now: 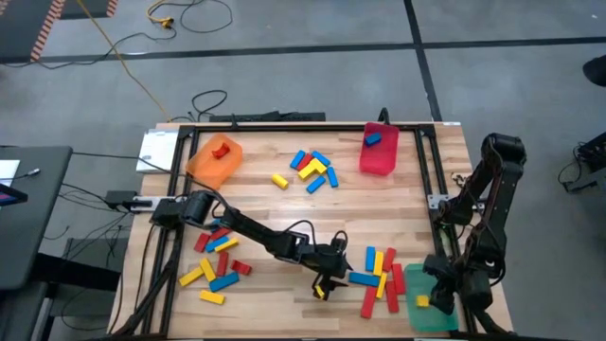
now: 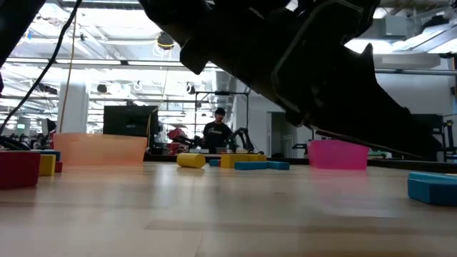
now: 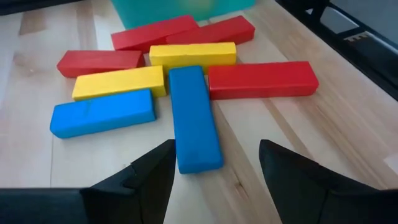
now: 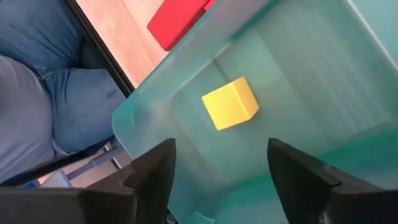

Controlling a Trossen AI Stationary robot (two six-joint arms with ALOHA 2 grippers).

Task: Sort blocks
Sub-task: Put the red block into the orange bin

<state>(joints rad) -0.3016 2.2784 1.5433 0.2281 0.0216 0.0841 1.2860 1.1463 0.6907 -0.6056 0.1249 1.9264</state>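
Note:
Near the table's front edge, right of centre, lies a cluster of red, yellow and blue blocks [image 1: 379, 275]. My left gripper [image 3: 214, 155] is open, low over the table, its fingertips on either side of the near end of a blue block [image 3: 194, 118] without touching it. My right gripper [image 4: 221, 155] hangs open above the green bin [image 4: 311, 56] at the near right corner. A yellow block [image 4: 230, 102] shows inside that bin, below the fingers. More blocks lie at the centre back [image 1: 311, 169] and at the near left [image 1: 218, 256].
An orange bin [image 1: 216, 159] with a red block stands at the back left, and a pink-red bin [image 1: 378, 150] with a blue block at the back right. A dark frame [image 1: 426, 170] borders the table. A seated person's legs [image 4: 37, 81] show beside the green bin.

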